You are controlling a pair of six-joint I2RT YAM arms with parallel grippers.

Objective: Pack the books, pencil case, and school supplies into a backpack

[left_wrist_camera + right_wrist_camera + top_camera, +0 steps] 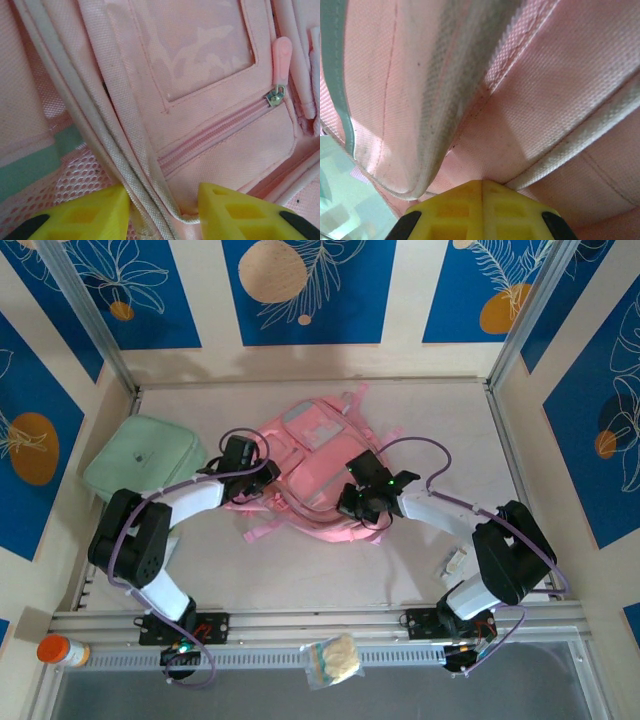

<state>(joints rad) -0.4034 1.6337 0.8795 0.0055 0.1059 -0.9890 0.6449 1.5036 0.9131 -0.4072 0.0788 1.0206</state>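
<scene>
1. Because the backpack [310,475], lying flat mid-table, is limp, light cloth, you should grip it by its piped edge [125,165], not the panels.
2. Your left gripper [162,200] straddles that edge, jaws apart; your right gripper [482,186] is pressed together against a fabric fold.
3. The pale table [300,580] is walled in, with a mint pouch [145,465] near the left.

Bright even overhead light, soft shadows on the table [330,570], backpack [560,100] fabric partly blurred in right wrist close-up
</scene>
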